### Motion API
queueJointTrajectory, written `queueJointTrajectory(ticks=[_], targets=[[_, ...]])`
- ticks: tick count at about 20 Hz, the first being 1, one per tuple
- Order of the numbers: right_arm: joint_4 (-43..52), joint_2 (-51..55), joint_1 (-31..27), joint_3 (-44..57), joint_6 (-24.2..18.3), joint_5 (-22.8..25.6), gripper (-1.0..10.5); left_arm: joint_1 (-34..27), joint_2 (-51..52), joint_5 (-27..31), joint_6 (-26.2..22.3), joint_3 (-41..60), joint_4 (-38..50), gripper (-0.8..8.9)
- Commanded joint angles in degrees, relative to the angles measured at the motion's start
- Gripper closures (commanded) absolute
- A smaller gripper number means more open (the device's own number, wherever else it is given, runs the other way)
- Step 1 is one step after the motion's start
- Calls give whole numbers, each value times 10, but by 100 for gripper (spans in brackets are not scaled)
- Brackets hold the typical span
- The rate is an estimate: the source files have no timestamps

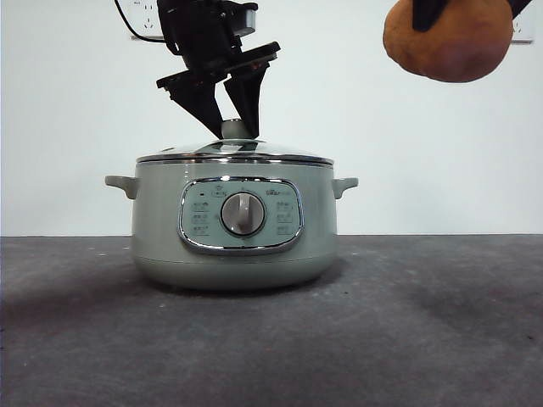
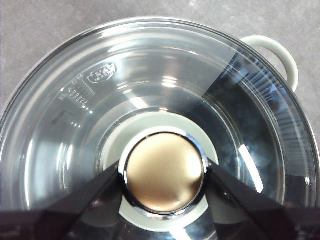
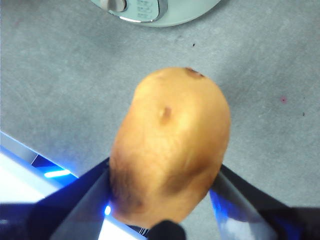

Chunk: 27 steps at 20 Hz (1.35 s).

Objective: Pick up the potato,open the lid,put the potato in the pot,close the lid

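Note:
The sage-green pot (image 1: 161,229) stands mid-table with the glass lid (image 1: 280,153) sitting on it. My left gripper (image 1: 233,127) reaches down from above, its jaws closed against both sides of the lid's knob (image 2: 164,172). The left wrist view looks through the lid glass (image 2: 100,100) into the pot, with one pot handle (image 2: 280,55) beyond. My right gripper (image 1: 471,8) is shut on the orange-brown potato (image 1: 450,42), held high at the pot's right. In the right wrist view the potato (image 3: 170,145) fills the jaws of the right gripper (image 3: 165,185) above the table, with the pot's panel (image 3: 145,7) at the edge.
The dark grey table (image 1: 424,322) spreads around the pot. A white wall with a socket (image 1: 140,17) is behind. A blue-lit white edge (image 3: 30,170) shows under the right gripper.

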State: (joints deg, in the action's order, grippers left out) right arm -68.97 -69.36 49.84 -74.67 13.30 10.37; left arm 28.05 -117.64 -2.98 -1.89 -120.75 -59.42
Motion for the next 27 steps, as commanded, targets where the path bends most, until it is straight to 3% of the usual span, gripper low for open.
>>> queueJointTrajectory(ticks=[1,10,15,21,27], targets=[[2,-1,1,-1,7,-2,948,0,-12,3,3,1,16,826],[52,-2,-2,-1,33,3,949,0,10,11,-18,-64,-9,826],[62,-31,-40,-35,43,-28,949,-8,47,11,-18,-81,-22,826],[67,-193,-99,-182,-4,-89,949,-63,85,11,-18,-81,-25,826],[66,-421,-132,-421,-31,-138,950,-163,108,11,-33,-81,-27,826]])
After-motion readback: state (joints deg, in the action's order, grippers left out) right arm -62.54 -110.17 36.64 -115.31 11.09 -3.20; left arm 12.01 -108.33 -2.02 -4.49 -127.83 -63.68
